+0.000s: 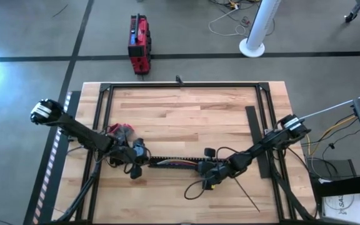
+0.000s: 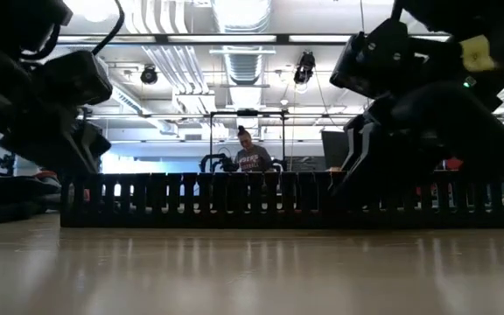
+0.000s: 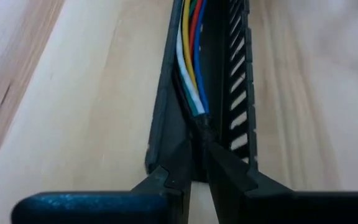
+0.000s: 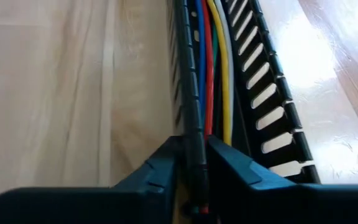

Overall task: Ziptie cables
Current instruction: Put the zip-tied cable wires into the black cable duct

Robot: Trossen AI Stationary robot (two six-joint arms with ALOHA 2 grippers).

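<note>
Wood-topped table [image 1: 186,106] with a black slotted bar [image 1: 180,160] lying across its middle, between the two arms. Cables [image 1: 167,164] laid inside the bar's channel, running lengthwise. White, yellow, blue, red and green wires side by side in the left wrist view, ending in a dark sleeve.

Left gripper [image 1: 136,170] down at the bar's left end, fingers [image 3: 229,171] pinched almost together on that dark end of the cables.

Right gripper [image 1: 210,175] down at the bar's right end, fingers [image 4: 160,165] drawn in to a narrow slit and clamping the bar's slotted side wall there. Dark ribbed edge of that wall right between them, with blue, red and yellow wires just beside it.

Thin black line aslant near the front right, running out from the right arm by its gripper. Loop of black cord [image 1: 194,189] just in front of the right gripper. Second bar [image 1: 258,140] flat along the table's right side, partly under the right arm.

Seen level in the low view: first bar as a row of upright teeth, dark gripper bodies at either end, a person [image 2: 250,157] standing far behind.
</note>
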